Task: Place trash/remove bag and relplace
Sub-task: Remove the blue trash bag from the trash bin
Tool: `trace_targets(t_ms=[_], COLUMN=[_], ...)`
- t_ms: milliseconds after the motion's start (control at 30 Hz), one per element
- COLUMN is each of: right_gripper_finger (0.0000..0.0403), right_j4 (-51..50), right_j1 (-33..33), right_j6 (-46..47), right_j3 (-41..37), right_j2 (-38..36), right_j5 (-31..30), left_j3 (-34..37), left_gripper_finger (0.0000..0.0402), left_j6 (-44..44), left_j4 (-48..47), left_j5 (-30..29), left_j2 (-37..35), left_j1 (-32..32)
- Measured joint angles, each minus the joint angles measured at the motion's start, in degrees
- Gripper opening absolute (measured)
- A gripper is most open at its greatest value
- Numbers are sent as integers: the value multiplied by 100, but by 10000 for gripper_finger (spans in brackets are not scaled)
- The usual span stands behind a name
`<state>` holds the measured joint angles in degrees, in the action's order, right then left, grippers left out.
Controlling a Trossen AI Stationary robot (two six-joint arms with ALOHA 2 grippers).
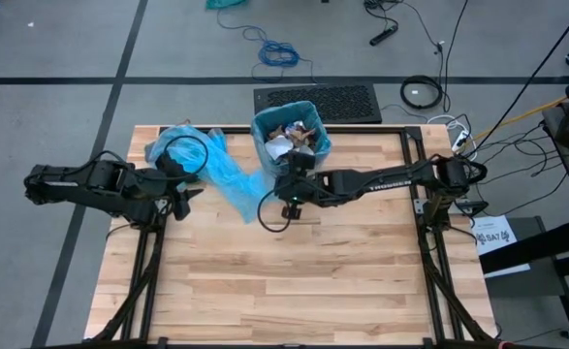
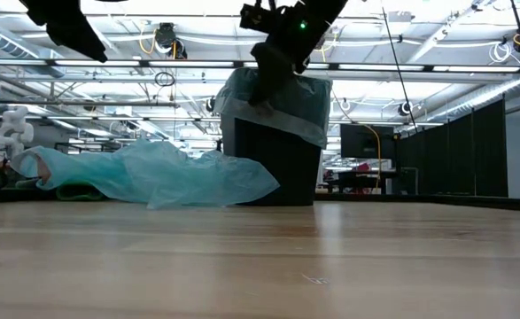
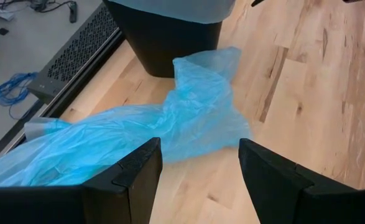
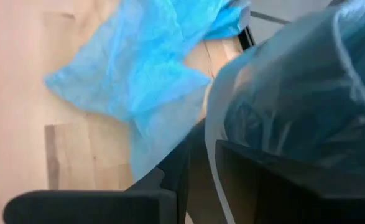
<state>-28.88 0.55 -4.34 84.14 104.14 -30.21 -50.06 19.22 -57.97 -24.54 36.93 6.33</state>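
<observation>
A dark bin (image 1: 292, 136) with a pale blue liner (image 2: 286, 97) stands at the table's far middle. Crumpled white and brown paper trash (image 1: 289, 134) fills it. A loose blue bag (image 1: 221, 170) lies flat on the table left of the bin, and also shows in the low view (image 2: 153, 173). My right gripper (image 1: 286, 170) is at the bin's near rim, part open around the liner. My left gripper (image 3: 198, 165) hovers open above the loose bag (image 3: 138, 137), touching nothing. My right gripper has the liner's turned-over edge (image 4: 210, 158) between its two fingers at the bin's near rim. The fingers come from the table's right side, slanting down. The liner stays draped over the bin (image 2: 273, 159), which stands upright on the table.
A black grated mat (image 1: 318, 100) and cables lie on the floor past the table's far edge. The near half of the wooden table (image 1: 284, 281) is bare wood. The table's dark frame rails run along its left and right sides.
</observation>
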Motion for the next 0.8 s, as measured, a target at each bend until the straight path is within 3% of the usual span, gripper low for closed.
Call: trace_targets(t_ms=[400, 800], right_gripper_finger=[68, 68], right_j4=[54, -351], right_j1=[-21, -300], right_j6=[-445, -236], right_j3=[2, -4], right_j2=[-168, -107], right_j5=[-90, 64], left_j3=[0, 0], left_gripper_finger=[215, 215], left_j6=[7, 12], left_j4=[-1, 1], left_j5=[-103, -231], left_j2=[0, 1], left_j1=[0, -2])
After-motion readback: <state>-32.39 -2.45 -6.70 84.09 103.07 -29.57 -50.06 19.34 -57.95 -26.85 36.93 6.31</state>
